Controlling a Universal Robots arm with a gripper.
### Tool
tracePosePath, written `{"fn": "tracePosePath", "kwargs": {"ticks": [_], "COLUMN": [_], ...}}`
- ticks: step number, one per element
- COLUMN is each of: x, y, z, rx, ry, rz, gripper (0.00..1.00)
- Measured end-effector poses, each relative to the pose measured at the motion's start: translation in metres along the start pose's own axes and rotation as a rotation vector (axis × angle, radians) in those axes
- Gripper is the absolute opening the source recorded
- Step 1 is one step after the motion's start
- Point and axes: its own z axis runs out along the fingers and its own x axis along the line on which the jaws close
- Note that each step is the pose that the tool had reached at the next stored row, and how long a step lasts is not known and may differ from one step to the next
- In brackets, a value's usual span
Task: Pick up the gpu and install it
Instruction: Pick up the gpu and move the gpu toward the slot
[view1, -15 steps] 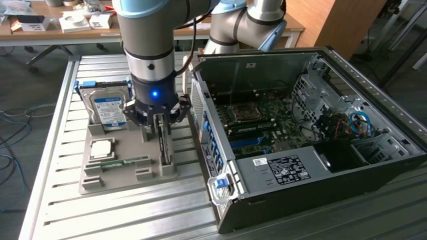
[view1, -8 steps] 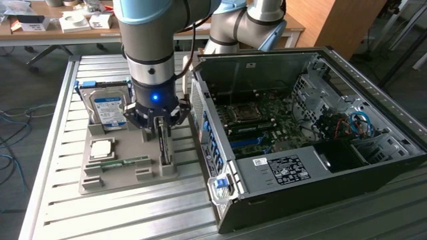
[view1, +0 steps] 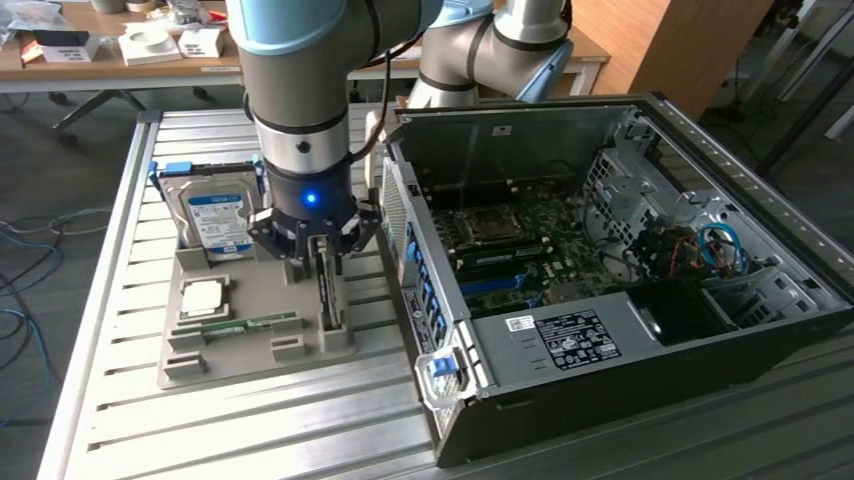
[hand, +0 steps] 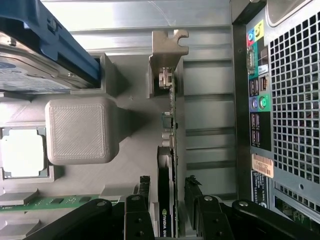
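The thin flat black expansion card with its pale silver bracket strip (hand: 167, 165), the gpu, stands on its long edge in a narrow slot of the grey printed plastic tray (view1: 254, 352). Upright like this, both its broad faces are free to be gripped from above. The tray lies on the slatted metal desk (view1: 200, 430), just beside the open black tower computer case (view1: 601, 330). The case lies on its side with the motherboard facing up, so a card can go in from overhead. The arm hangs straight down over the card, and its jaws stand part open astride the card's upper edge, one black finger (hand: 142, 200) on each side, holding nothing. In the wrist view a gap seems to show between each finger and the card, though the shadow there makes that hard to be sure of. The silver hard drive with the blue label (view1: 218, 215), the square silver processor chip (view1: 203, 297) and the slim green memory stick (view1: 254, 325) sit in their own tray pockets, apart from the jaws.
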Motion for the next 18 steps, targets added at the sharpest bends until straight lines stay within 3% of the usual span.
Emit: {"fn": "tracePosePath", "kwargs": {"ticks": [18], "x": [0.0014], "y": [0.0000], "z": [0.0080], "rx": [0.0002], "ry": [0.0003], "rz": [0.000], "gripper": [0.42]}}
